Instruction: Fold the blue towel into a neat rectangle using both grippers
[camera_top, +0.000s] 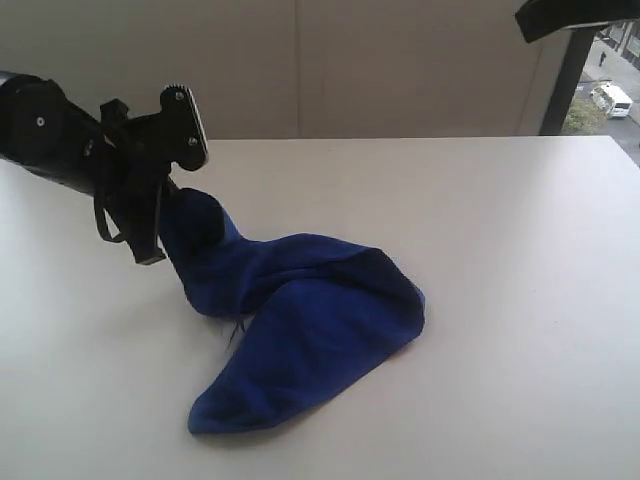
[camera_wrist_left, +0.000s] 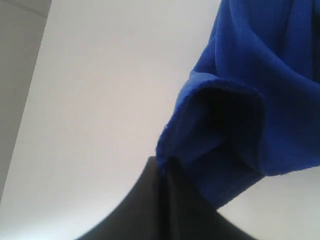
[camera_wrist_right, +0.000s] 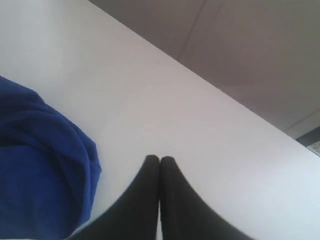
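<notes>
Left arm (camera_top: 40, 125) angled down, jaws pinching blue towel (camera_top: 310, 320); right jaws pressed together, empty.

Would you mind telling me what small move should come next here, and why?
Probably open the right tool and bring it toward the blue towel. The left tool pinches one edge, lifted, while the rest lies crumpled on the table; the right tool is shut, empty and clear of the cloth.
</notes>
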